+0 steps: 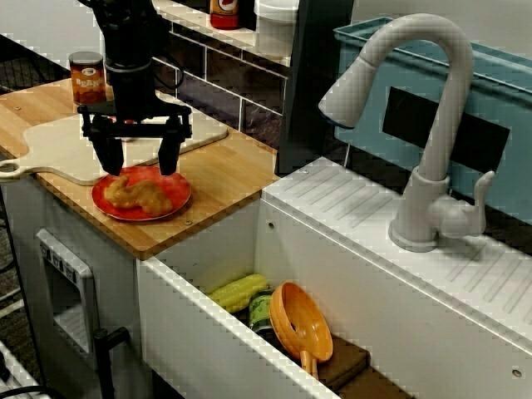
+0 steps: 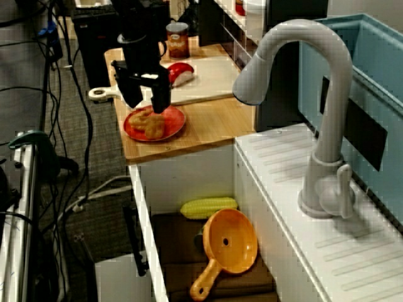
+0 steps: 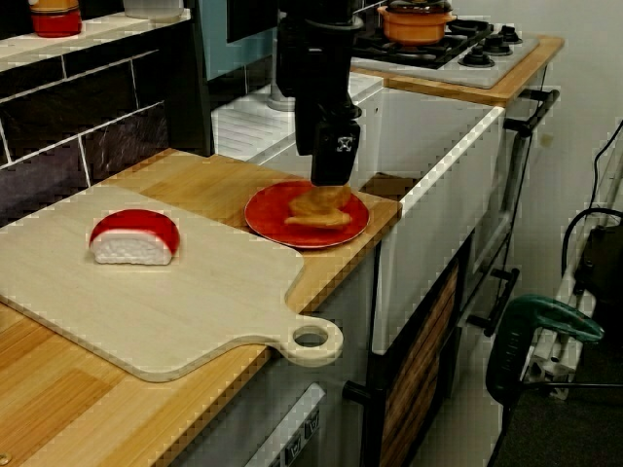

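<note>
A golden-brown fried chicken piece [image 1: 141,194] lies on a red plate [image 1: 179,205] on the wooden counter. My black gripper [image 1: 137,164] hangs straight above it, open, its two fingers spread wide with the tips level with the top of the chicken. In the view along the sink the gripper [image 2: 148,104] stands over the chicken [image 2: 150,124] and plate [image 2: 177,121]. From the cutting-board side, the gripper [image 3: 331,177] hides part of the chicken [image 3: 319,208] on the plate [image 3: 265,216]. I cannot tell if the fingers touch the food.
A pale cutting board [image 3: 146,302] lies beside the plate and carries a red-and-white sushi piece [image 3: 134,238]. A jar [image 1: 86,77] stands behind. The sink [image 1: 199,332] holds corn [image 1: 238,292], a green can [image 1: 261,312] and an orange strainer [image 1: 301,322]. Faucet [image 1: 428,125] to the right.
</note>
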Motion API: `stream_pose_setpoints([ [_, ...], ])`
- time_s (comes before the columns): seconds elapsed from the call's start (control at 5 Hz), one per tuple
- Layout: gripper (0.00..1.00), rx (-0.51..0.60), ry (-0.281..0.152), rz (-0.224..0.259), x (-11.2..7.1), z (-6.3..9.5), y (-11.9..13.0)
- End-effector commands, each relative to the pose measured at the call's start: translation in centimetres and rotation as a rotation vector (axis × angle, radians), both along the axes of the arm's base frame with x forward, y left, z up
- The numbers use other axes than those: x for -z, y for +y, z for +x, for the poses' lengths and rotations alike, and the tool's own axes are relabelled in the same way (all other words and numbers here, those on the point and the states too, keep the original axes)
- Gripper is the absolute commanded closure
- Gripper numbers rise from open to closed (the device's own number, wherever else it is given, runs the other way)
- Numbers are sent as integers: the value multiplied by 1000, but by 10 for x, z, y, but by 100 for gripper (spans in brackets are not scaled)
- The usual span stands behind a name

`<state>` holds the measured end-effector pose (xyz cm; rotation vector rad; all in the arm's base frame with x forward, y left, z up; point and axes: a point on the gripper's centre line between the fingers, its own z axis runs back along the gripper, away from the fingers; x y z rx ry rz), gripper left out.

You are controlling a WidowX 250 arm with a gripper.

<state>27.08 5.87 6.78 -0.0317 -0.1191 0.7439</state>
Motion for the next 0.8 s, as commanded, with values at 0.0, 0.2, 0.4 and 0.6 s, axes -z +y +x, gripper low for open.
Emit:
stream_pose_setpoints([
  [0.0, 0, 249, -72, 32, -17, 1, -2],
  [0.2, 0, 500, -94, 96, -18, 8, -6],
  [0.4, 0, 754, -78, 144, -20, 18, -9],
  [0.6, 0, 1005, -88, 196, -20, 20, -17],
])
